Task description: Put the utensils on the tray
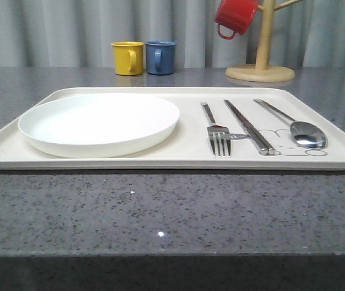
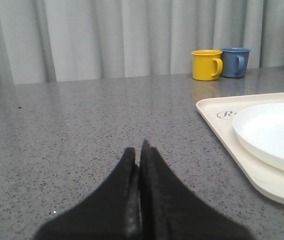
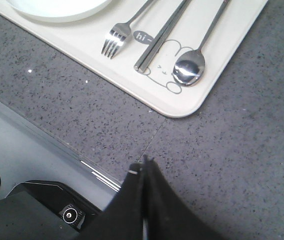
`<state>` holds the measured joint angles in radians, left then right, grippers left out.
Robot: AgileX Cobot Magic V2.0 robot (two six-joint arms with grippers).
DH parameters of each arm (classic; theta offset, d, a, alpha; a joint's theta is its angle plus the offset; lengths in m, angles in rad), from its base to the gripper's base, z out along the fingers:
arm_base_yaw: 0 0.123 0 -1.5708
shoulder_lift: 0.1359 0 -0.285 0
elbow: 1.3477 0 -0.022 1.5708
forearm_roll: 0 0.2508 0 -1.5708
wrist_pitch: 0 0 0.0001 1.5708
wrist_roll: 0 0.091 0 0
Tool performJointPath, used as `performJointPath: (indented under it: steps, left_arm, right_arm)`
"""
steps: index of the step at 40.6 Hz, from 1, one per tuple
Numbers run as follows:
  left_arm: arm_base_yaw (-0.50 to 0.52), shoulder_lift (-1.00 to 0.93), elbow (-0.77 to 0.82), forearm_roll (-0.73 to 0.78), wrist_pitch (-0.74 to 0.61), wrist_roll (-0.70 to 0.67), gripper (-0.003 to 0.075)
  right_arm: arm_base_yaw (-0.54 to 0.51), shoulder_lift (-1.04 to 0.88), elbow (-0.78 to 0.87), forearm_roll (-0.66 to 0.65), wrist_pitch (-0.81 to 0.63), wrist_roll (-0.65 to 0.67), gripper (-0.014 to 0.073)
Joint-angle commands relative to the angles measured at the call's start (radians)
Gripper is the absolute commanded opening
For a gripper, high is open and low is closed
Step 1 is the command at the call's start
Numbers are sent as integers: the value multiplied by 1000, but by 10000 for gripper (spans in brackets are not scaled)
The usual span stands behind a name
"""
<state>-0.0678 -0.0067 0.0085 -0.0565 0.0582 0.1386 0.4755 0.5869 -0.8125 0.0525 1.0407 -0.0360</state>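
The cream tray (image 1: pixel 178 162) lies across the grey table. On its right half rest a fork (image 1: pixel 217 136), a pair of chopsticks (image 1: pixel 249 127) and a spoon (image 1: pixel 303 131), side by side, handles pointing away. The right wrist view shows the same fork (image 3: pixel 116 39), chopsticks (image 3: pixel 157 41) and spoon (image 3: pixel 189 70) on the tray's corner (image 3: pixel 181 105). My right gripper (image 3: pixel 144 162) is shut and empty, above the table's front edge, apart from the tray. My left gripper (image 2: pixel 137 149) is shut and empty over bare table, left of the tray (image 2: pixel 216 125).
A white round plate (image 1: pixel 99 123) fills the tray's left half. At the back stand a yellow mug (image 1: pixel 127 57) and a blue mug (image 1: pixel 160 57). A wooden mug stand (image 1: pixel 261 68) with a red mug (image 1: pixel 234 16) is at the back right.
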Motion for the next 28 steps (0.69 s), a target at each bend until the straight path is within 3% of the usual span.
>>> performJointPath:
  steps: [1, 23, 28]
  left_arm:
    - [-5, -23, -3, -8, -86, -13, -18]
    - [-5, -23, -3, -8, -86, -13, -18]
    - [-5, -23, -3, -8, -86, -13, -18]
  right_arm:
    - [-1, 3, -25, -5, -55, -3, -68]
    - [-1, 3, -25, -5, -55, -3, -68]
    - [-8, -31, -9, -77, -102, -4, -68]
